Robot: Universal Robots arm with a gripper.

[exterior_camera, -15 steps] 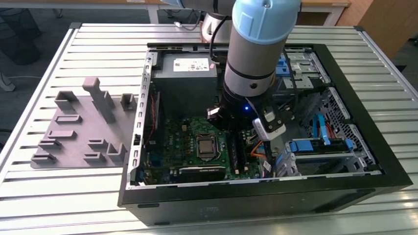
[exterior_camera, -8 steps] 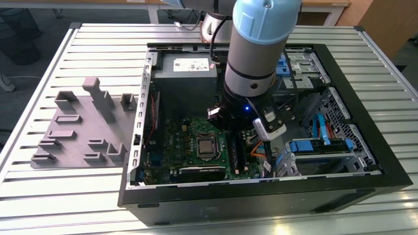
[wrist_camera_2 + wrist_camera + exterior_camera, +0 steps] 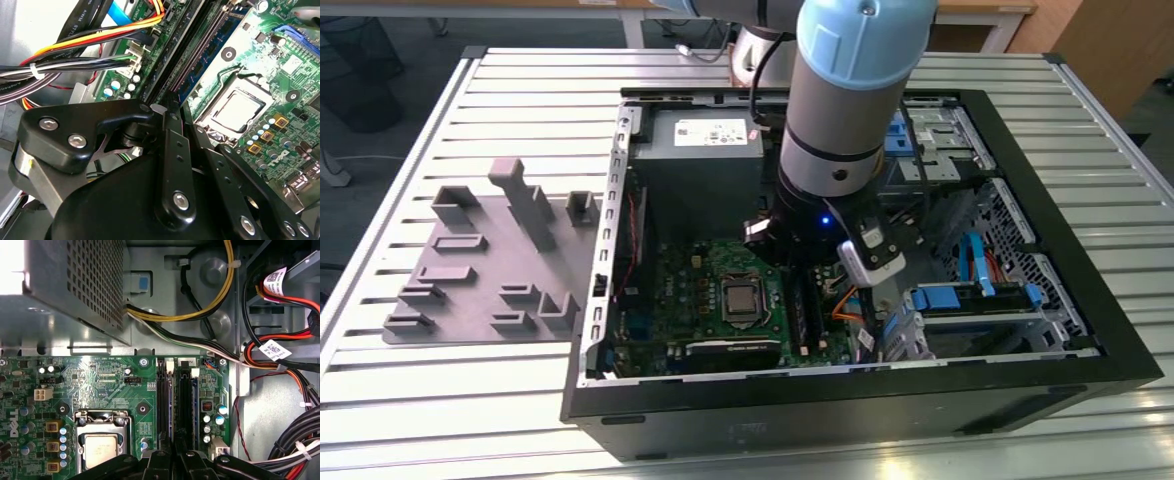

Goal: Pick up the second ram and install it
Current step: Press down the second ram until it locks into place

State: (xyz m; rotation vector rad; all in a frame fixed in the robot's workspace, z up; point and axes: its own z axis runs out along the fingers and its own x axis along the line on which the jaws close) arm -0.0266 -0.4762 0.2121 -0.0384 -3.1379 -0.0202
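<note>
Standing on its thin edge, the second ram sits in a long slot on the green motherboard, inside the open computer case. It is a slim blue stick with dark chips. In the second wrist view, the second ram runs beside the shiny square chip socket.

Its long side runs straight under the gripper, like a road passing under it. The middle of the stick is right at the fingers. One end reaches toward the grey metal power box and the bunch of coloured wires.

The fingers look pressed close together, lined up with the stick's long side. Their tips are hidden, so it is not clear if they pinch the top edge of the stick or just rest on it.

In the exterior view, the arm reaches straight down into the case. The grey holder tray lies well apart, on the worktop toward the exterior view's left.
</note>
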